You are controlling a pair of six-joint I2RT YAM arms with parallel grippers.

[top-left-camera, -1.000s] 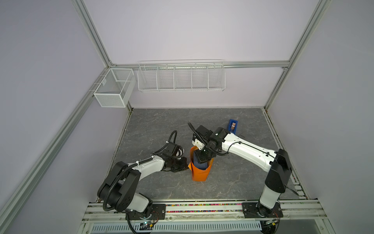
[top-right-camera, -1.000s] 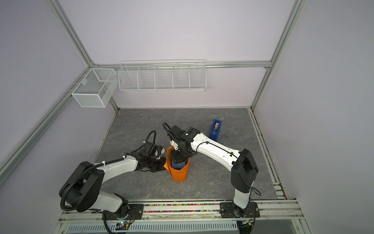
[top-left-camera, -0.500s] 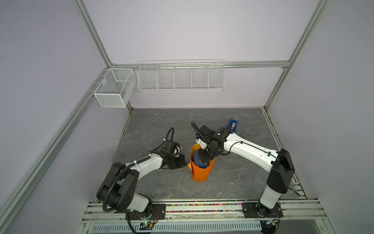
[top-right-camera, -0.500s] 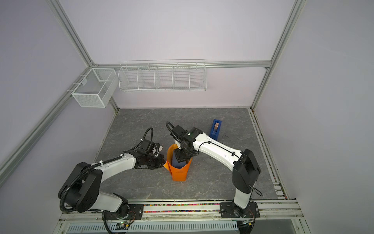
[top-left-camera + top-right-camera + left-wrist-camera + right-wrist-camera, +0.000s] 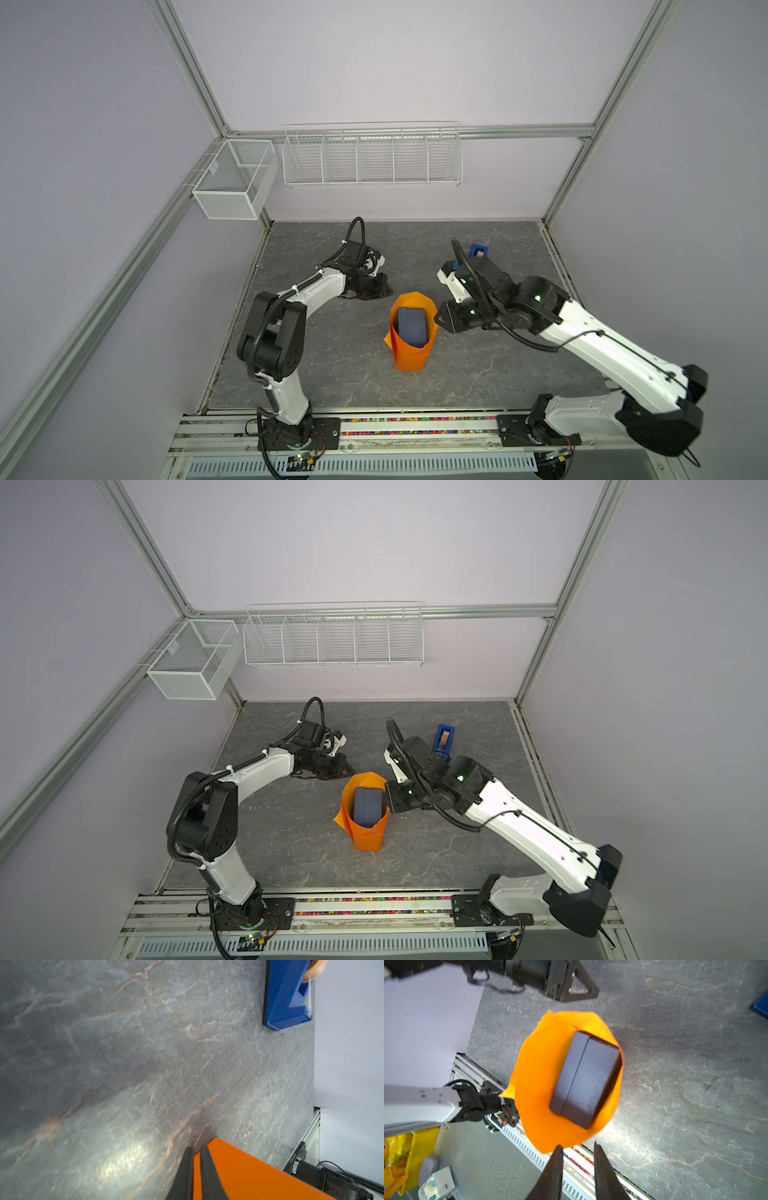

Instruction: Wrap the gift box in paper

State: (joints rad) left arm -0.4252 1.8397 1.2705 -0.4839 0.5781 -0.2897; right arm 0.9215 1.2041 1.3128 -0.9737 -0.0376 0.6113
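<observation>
Here's the large orange wrapping-paper sheet (image 5: 409, 353) (image 5: 368, 837), curled into an upright sleeve on the grey stone-patterned tabletop (image 5: 332, 353). The dark navy cardboard gift box (image 5: 412, 330) (image 5: 585, 1080) stands on edge inside it. The right gripper (image 5: 436, 322) (image 5: 577, 1146) sits just beside the sleeve's rim, jaws parted, holding nothing. The left gripper (image 5: 351, 769) (image 5: 197, 1148) lies low near the sleeve, not touching it, jaws a slit apart, empty. A bright blue tape dispenser (image 5: 444, 737) stands well back.

Both top views look steeply down from high over the whole surface (image 5: 415, 257); each wrist view sits close, both catching the paper (image 5: 537, 1084).
</observation>
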